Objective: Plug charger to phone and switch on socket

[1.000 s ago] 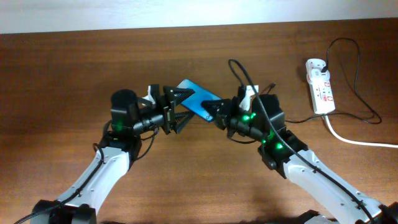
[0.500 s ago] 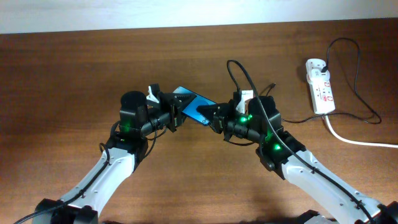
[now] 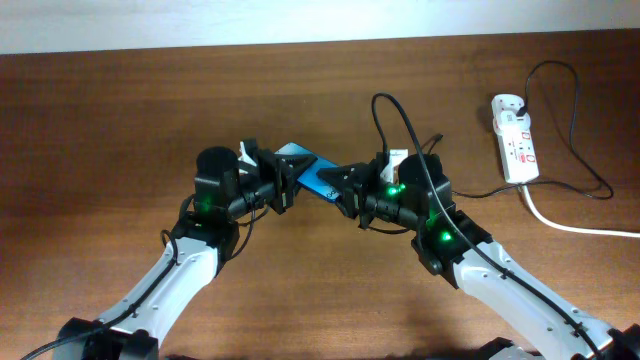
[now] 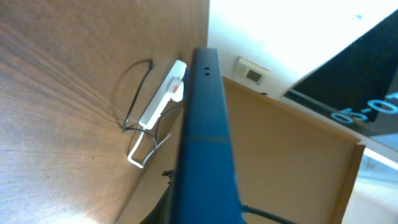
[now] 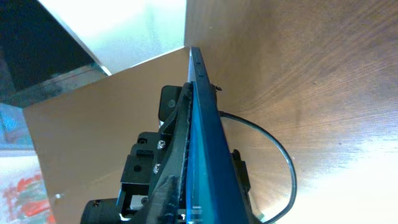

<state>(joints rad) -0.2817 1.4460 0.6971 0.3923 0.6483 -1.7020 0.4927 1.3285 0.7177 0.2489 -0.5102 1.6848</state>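
And here's the phone (image 3: 305,172), up off the table (image 3: 110,110) in the middle of the overhead view, blue screen showing, tilted with one end toward 10 o'clock and the other toward 4. The left gripper (image 3: 283,180) pinches it from the 9 o'clock side and the right gripper (image 3: 345,183) is letting go of its 3 o'clock end. Both wrist views show the phone edge-on right down the centre, but I judge only the left set of fingers closed on it.

Further out, toward 2 o'clock, the socket (image 3: 515,138) lies well apart at the table's far right, and the charger (image 3: 585,150) loops around its 3 o'clock side (I cannot pick out the connector tip).

My read is that we're at the phone-presenting step, nothing plugged, switch untouched. The next move calls for one arm to keep the phone steady, port end exposed. The other arm should finish letting go, fetch the cable's free end and line it up squarely with the port.
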